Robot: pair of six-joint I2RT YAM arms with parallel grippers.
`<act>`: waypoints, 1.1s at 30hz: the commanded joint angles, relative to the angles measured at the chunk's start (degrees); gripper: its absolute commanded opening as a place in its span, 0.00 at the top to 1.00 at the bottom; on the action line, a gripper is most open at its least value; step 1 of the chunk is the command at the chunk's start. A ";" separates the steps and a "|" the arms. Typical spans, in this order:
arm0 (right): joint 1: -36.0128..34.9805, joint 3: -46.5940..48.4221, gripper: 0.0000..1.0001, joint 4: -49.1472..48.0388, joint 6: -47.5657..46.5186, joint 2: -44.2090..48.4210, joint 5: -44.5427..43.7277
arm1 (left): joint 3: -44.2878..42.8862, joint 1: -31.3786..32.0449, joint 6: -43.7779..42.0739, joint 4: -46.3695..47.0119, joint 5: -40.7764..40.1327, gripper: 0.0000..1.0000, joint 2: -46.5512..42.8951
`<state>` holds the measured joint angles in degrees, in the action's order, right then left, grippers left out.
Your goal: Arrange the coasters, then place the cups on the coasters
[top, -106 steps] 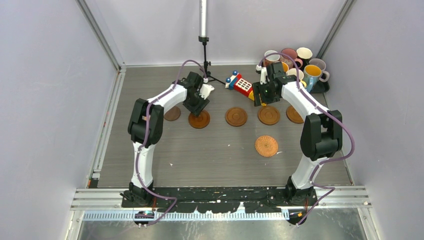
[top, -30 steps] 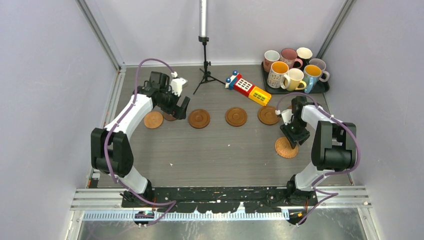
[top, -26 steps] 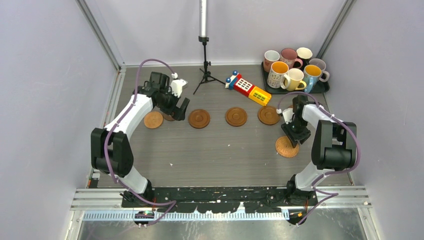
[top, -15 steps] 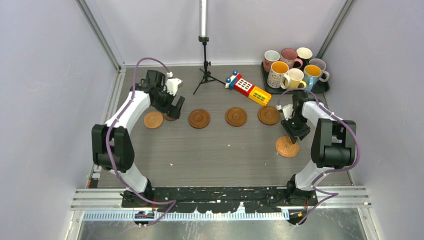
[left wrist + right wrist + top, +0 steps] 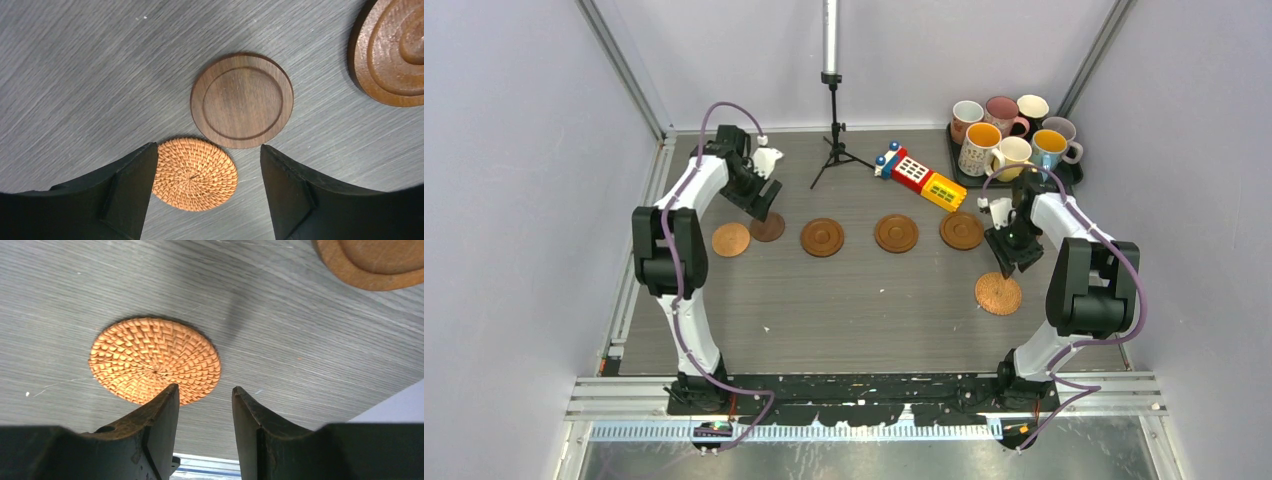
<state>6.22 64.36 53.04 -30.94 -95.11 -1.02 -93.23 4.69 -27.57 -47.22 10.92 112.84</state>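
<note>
- A woven coaster (image 5: 194, 174) lies under the left gripper (image 5: 207, 150), between its fingers.
- A plain coaster (image 5: 242, 100) lies just ahead, edge to edge with it.
- A ringed coaster (image 5: 395, 50) lies farther ahead, to the right.
- A second woven coaster (image 5: 155, 360) lies ahead-left of the right gripper (image 5: 203, 390).

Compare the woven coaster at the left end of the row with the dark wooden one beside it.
The woven coaster is light orange basketwork; the dark wooden coaster is smooth brown with one ring groove. The woven coaster looks slightly larger than the dark wooden coaster. Both are round and lie flat on the table.
</note>
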 commanded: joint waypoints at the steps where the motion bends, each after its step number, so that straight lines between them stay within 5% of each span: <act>1: -1.37 -0.02 0.52 2.54 1.51 2.27 2.77 | -3.09 0.15 -3.37 -1.13 0.81 0.26 2.39; 17: -2.75 -4.15 0.53 -2.83 2.93 -2.42 -2.64 | -2.54 0.85 -4.95 2.23 0.35 0.27 8.14; 33: -2.79 0.05 0.55 -3.77 3.64 -6.16 -3.97 | 5.41 0.75 -13.33 0.67 4.37 0.53 6.32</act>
<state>3.46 62.61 51.46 -28.08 -100.88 -4.03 -93.54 5.21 -35.75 -45.50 14.59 121.36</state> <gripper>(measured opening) 0.452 0.500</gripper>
